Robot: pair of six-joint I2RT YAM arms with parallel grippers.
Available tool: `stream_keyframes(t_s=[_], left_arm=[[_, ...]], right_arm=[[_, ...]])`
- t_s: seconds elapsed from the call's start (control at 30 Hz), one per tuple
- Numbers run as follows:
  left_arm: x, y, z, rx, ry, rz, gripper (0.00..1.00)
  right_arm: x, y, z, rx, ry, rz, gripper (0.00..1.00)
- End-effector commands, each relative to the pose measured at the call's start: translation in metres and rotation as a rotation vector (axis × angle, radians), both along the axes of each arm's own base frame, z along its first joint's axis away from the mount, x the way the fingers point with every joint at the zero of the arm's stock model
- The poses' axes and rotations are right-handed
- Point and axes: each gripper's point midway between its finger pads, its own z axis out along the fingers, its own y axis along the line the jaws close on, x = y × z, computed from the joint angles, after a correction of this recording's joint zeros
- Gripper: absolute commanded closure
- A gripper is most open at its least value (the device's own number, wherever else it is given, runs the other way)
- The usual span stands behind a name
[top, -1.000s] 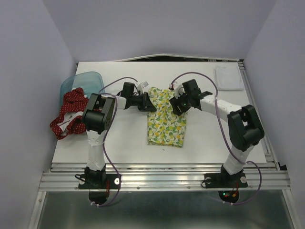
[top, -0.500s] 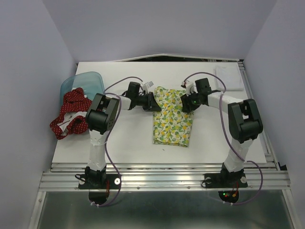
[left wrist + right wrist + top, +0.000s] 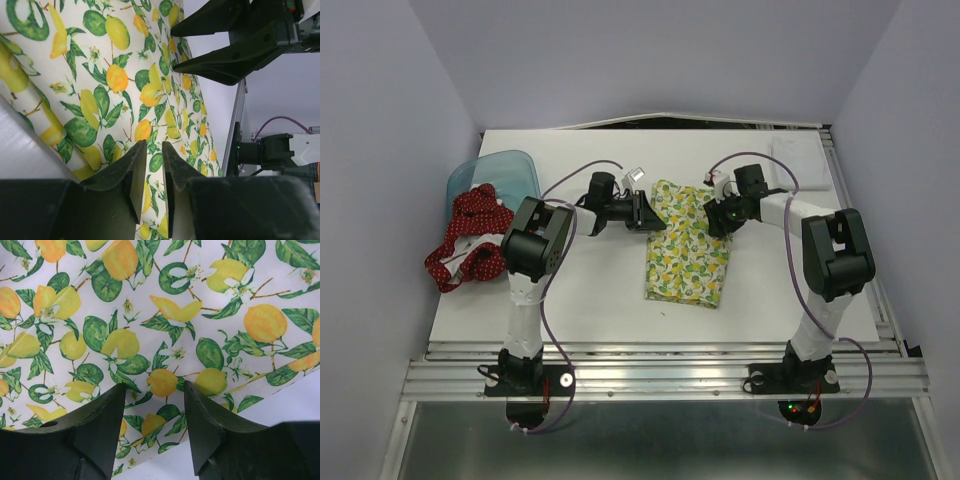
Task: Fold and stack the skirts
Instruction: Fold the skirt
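Top view: lemon skirt [image 3: 686, 250] is laid flat mid-counter [image 3: 580, 290], its far corners flanked by left gripper [image 3: 642, 211] and right gripper [image 3: 712, 216]; red skirt [image 3: 470, 235] is draped over the left edge. Left wrist: jaws are seen nearly closed at the cloth, grip unconfirmable. Right wrist: jaws are spread over the print, so the lemon fold is judged not in hand there, and both far corners need pinching before being drawn toward the near edge.

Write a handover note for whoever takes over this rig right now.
Left gripper: nearly shut at the far left corner of the cream lemon-print cloth skirt; grip unclear.
Right gripper: open over its far right edge.
That skirt lies flat, seemingly part-folded. Red white-dotted cloth skirt is bunched by the translucent blue plastic bin, unfolded.
To do: finish this fold, fold the red one, stack both.
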Motion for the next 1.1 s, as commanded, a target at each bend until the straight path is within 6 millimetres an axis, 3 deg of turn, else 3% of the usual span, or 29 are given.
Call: stream_keyframes(t_s=[0.0,0.2,0.3,0.47,0.5,0.53,0.63,0.73,0.77,0.8,0.83,0.87,0.97,1.07], left_arm=[[0.011,-0.012,0.03,-0.076,-0.087,-0.024,0.72],[0.013,-0.011,0.015,-0.075,-0.041,-0.031,0.77],[0.009,-0.006,-0.002,-0.034,0.014,-0.018,0.78],[0.01,0.002,-0.035,0.063,0.044,-0.005,0.83],[0.007,0.004,-0.041,0.083,0.073,-0.002,0.84],[0.01,0.006,-0.05,0.106,0.087,0.018,0.85],[0.012,0.008,-0.054,0.109,0.122,0.027,0.87],[0.013,0.009,-0.057,0.127,0.136,0.045,0.88],[0.013,0.011,-0.058,0.133,0.143,0.049,0.89],[0.013,0.012,-0.058,0.14,0.151,0.056,0.89],[0.011,0.013,-0.06,0.145,0.154,0.058,0.89],[0.011,0.015,-0.061,0.151,0.157,0.065,0.89],[0.009,0.016,-0.064,0.153,0.169,0.064,0.89],[0.009,0.017,-0.064,0.15,0.166,0.056,0.89]], right_arm=[[-0.019,-0.008,-0.018,-0.04,0.103,0.003,0.44],[-0.012,-0.006,-0.01,-0.036,0.092,0.011,0.43],[-0.007,-0.003,-0.001,-0.025,0.077,0.01,0.41],[0.002,0.004,0.04,0.013,0.026,0.019,0.35],[-0.004,0.005,0.047,0.02,0.048,0.03,0.32],[0.001,0.007,0.066,0.028,0.017,0.037,0.27],[-0.014,0.019,0.086,0.016,0.027,0.084,0.23],[-0.051,0.046,0.097,-0.011,0.035,0.18,0.29],[-0.078,0.064,0.093,-0.025,0.051,0.249,0.31],[-0.091,0.07,0.089,-0.057,0.047,0.273,0.34],[-0.115,0.07,0.069,-0.091,0.09,0.296,0.4],[-0.128,0.086,0.071,-0.109,0.035,0.335,0.45],[-0.162,0.095,0.044,-0.147,0.039,0.383,0.47],[-0.182,0.108,0.035,-0.188,-0.014,0.432,0.47]])
